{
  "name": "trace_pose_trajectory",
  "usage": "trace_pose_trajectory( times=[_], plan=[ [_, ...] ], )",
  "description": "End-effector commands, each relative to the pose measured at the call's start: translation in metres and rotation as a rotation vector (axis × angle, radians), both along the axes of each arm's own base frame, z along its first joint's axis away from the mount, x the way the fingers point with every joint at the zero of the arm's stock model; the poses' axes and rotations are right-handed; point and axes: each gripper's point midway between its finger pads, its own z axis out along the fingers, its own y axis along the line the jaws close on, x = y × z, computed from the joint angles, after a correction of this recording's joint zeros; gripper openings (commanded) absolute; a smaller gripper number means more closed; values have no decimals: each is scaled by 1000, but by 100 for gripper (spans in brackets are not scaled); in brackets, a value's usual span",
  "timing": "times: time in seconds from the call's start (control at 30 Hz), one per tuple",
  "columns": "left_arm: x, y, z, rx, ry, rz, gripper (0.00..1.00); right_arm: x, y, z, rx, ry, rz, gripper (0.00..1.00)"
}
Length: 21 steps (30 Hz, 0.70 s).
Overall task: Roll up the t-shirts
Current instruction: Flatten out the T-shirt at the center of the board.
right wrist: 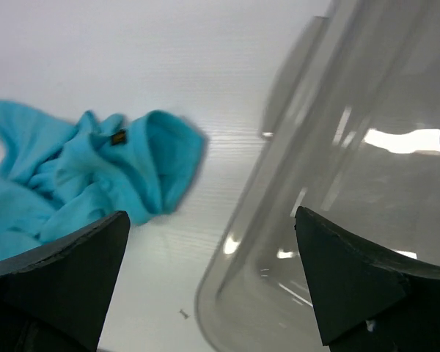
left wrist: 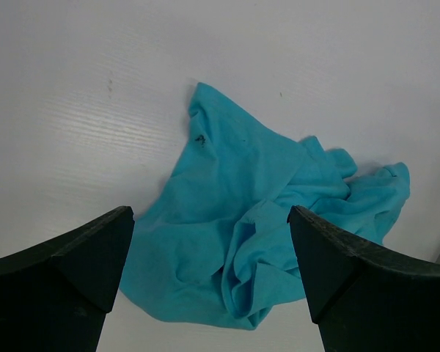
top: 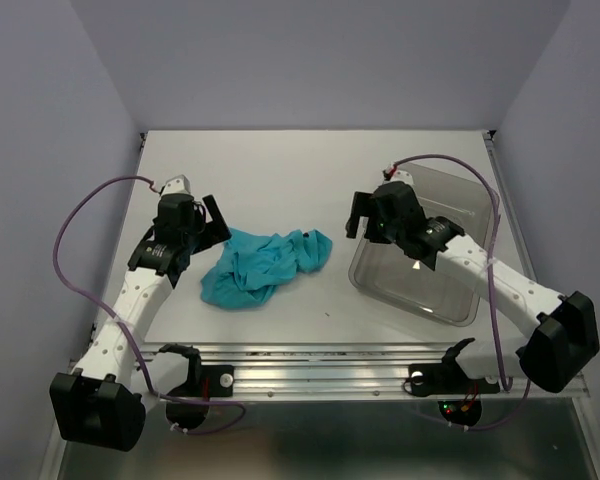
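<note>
Lab test cell: white table (top: 280, 170), plain lilac walls (top: 40, 120).

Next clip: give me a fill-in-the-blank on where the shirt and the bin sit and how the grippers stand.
1. In the top view, the t-shirt lies to the ____ of the bin.
2. Inside the bin there is ____.
3. The left gripper and the right gripper both have their jaws ____.

Missing words: left; nothing; open.
</note>
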Motion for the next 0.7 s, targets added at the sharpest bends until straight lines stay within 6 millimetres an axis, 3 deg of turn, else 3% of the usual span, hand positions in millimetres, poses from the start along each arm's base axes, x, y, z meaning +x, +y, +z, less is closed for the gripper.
trace_pose_trajectory(
  times=[0.0,0.07,0.17,0.33,0.43,0.53,0.67],
  plan=[
    [0,-3,0,-23,-7,2,99,3,72,35,99,-65,204,100],
    [-1,-5,-4,-27,11,-7,99,-4,94,34,103,-50,259,100],
    [-1,-7,-10,-31,34,-12,99,-14,114,14,104,16,323,100],
    [1,-11,-19,-40,59,-25,98,-27,126,-27,74,132,393,100],
    [2,-13,-22,-40,74,-28,98,-32,115,-55,-4,223,367,100],
    [3,-13,-23,-38,82,-26,98,-28,88,-68,-97,238,242,100],
    [2,-15,-26,-41,94,-38,98,-38,51,-81,-225,274,150,100]
  ],
)
